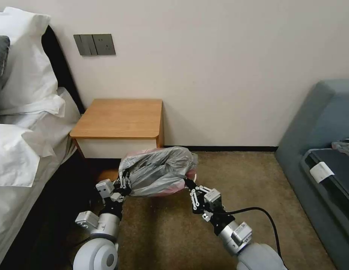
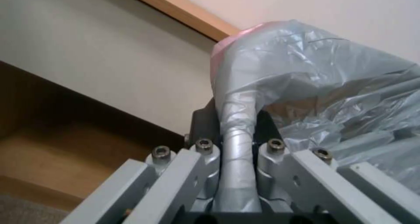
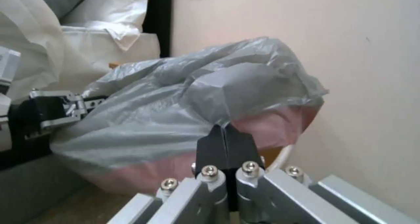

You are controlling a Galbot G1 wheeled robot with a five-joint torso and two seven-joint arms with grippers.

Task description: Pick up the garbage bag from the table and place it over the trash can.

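The trash can (image 3: pixel 280 156) is almost wholly hidden — just a sliver of pale rim peeks out under the garbage bag (image 1: pixel 159 170), which is draped over it, on the carpet (image 1: pixel 174 232) just in front of the nightstand (image 1: pixel 120 118). What the can holds cannot be made out. One bag, two claws. The left claw (image 1: pixel 124 182) is pressed together on a twisted strand of the bag at its left side; the right claw (image 1: pixel 189 184) is pinched shut on the pinkish edge at the bag's right side. A bed (image 1: pixel 20 150) stands to the left — a grey sofa (image 1: pixel 324 150) on the right is cut off.
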